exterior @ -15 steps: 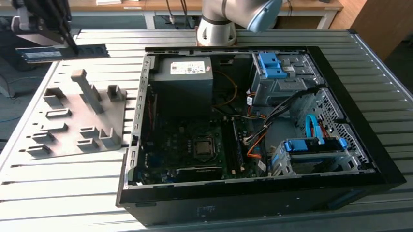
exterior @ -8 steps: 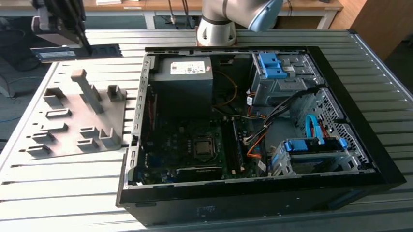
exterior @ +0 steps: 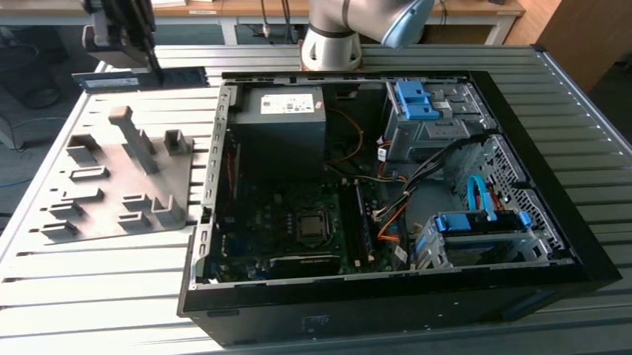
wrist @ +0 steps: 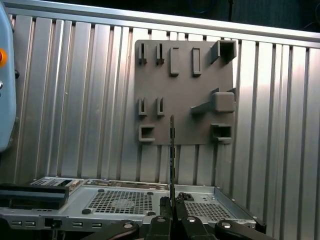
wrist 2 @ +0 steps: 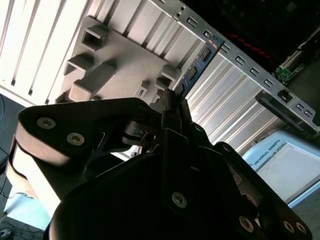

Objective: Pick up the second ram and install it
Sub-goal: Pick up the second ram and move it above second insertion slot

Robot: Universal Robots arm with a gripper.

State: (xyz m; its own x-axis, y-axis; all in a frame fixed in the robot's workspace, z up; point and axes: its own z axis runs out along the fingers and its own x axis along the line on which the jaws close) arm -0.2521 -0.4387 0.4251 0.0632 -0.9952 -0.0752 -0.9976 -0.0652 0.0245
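The computer case lies open on top, its circuit board reachable from above. Inside the case, a power-supply box walls the far end. Loose cables and drive cages crowd the exterior view's right. At the exterior view's left of the case, a grey fixture raises posts. The gripper, clamped on the memory stick, hangs just outside the case's far left corner.

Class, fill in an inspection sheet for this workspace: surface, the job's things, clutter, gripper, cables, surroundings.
Surface: ribbed metal table, bearing an open computer case and a grey fixture.
Job's things: second ram, held above the table beyond the fixture, at the exterior view's left.
Clutter: nothing seen.
Gripper: gripper, fingers shut on the ram.
Cables: orange, black and blue cables inside the case.
Surroundings: arm base at the table's far edge; wooden desk behind.
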